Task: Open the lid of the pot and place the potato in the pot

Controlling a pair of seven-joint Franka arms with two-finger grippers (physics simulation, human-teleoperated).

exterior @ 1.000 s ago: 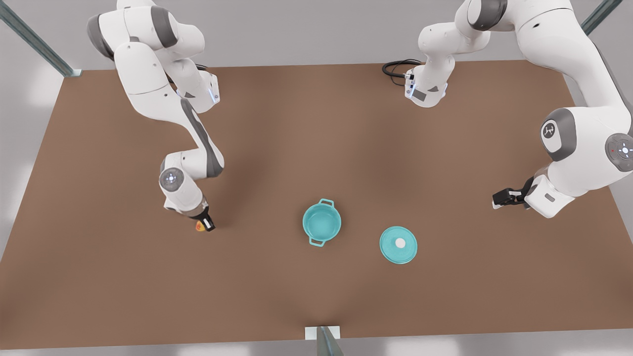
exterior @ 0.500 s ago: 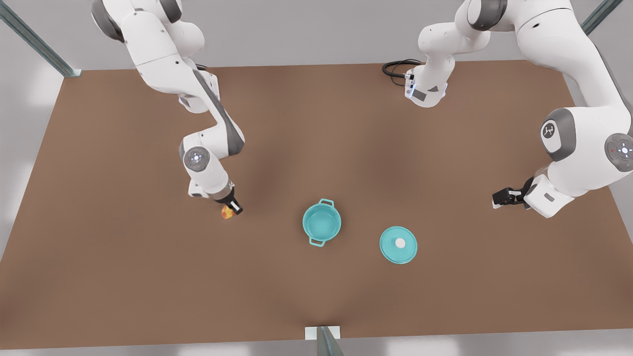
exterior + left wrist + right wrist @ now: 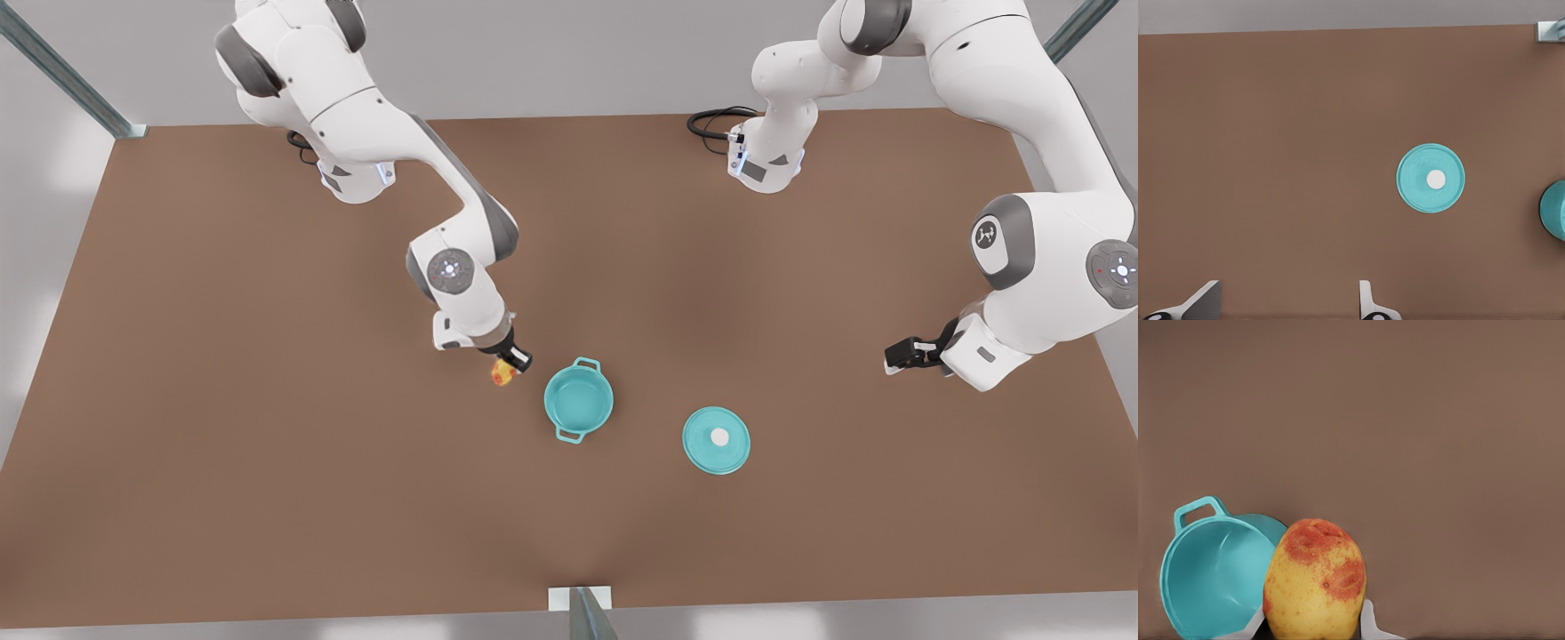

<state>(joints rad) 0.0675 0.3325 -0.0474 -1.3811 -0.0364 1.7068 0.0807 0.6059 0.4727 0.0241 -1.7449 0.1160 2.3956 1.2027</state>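
The teal pot stands uncovered on the table, teal inside, with two loop handles. The pot lid, a flat teal disc with a white knob, lies on the table at the pot's right in the front view. My right gripper is shut on the potato, a yellow lump with orange-red blotches, close beside the pot on the front view's left. In the right wrist view the potato sits between the fingers, with the pot behind it. My left gripper waits open, far right of the lid.
The brown table spreads wide around the pot and lid. A black cable coils by the arm base at the far edge. A small metal bracket sits at the near edge's middle.
My right gripper has carried the potato toward the front view's right, from well left of the pot to just beside it. The left arm, pot and lid have not moved.
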